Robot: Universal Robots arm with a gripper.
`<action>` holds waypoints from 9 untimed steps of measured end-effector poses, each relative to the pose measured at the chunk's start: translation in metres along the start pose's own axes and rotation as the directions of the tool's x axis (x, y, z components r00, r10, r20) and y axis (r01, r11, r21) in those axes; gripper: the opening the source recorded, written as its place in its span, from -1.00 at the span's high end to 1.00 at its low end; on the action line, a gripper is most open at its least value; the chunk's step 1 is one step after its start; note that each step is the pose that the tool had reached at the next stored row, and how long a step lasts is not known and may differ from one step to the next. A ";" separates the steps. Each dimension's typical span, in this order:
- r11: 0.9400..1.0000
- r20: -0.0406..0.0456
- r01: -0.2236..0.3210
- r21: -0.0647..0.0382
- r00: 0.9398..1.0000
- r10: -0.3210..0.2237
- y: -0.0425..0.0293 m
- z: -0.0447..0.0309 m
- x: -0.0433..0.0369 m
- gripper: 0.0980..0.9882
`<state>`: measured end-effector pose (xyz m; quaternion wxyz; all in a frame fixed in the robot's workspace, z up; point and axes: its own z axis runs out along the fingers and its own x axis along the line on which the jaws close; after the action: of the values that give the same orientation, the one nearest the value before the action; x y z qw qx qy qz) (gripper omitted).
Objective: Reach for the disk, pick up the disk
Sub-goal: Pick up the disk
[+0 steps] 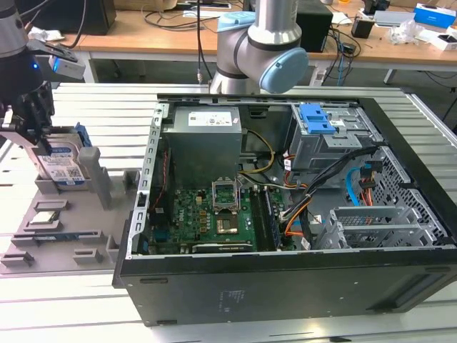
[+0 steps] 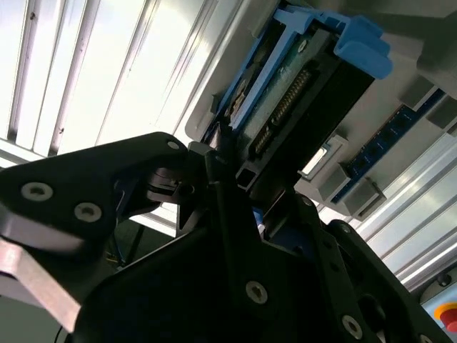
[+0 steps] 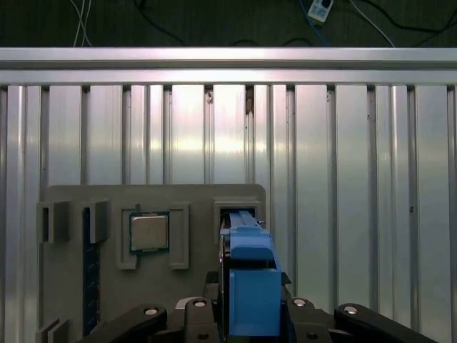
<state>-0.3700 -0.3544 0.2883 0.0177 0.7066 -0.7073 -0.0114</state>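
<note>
The disk (image 1: 63, 170) stands on edge in a slot of the grey fixture plate (image 1: 68, 239) at the exterior view's left, its white-and-blue label facing out. My gripper (image 1: 37, 136) reaches down onto it from above. In the second wrist view the black fingers (image 2: 218, 153) press against both faces of the disk (image 2: 300, 78), whose connector edge and blue bracket show. The first wrist view has the disk's blue bracket (image 3: 251, 282) held between the fingers of the gripper (image 3: 251, 318). The disk still sits in its slot.
A small square silver chip (image 1: 44, 219) (image 3: 149, 232) lies in a pocket of the fixture plate. To the exterior view's right is an open computer case (image 1: 285, 214) with a grey drive cage and blue latch (image 1: 318, 118). Ribbed aluminium tabletop (image 3: 343, 179) surrounds the plate.
</note>
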 end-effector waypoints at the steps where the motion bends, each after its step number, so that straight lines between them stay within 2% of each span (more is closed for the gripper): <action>1: 1.000 0.000 0.000 0.000 1.000 0.000 0.0000 0.0002 0.0000 0.40; 9: 1.000 0.000 0.000 0.000 1.000 0.000 0.0000 0.0008 0.0000 0.40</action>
<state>-0.3699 -0.3544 0.2876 0.0177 0.7066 -0.7073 -0.0113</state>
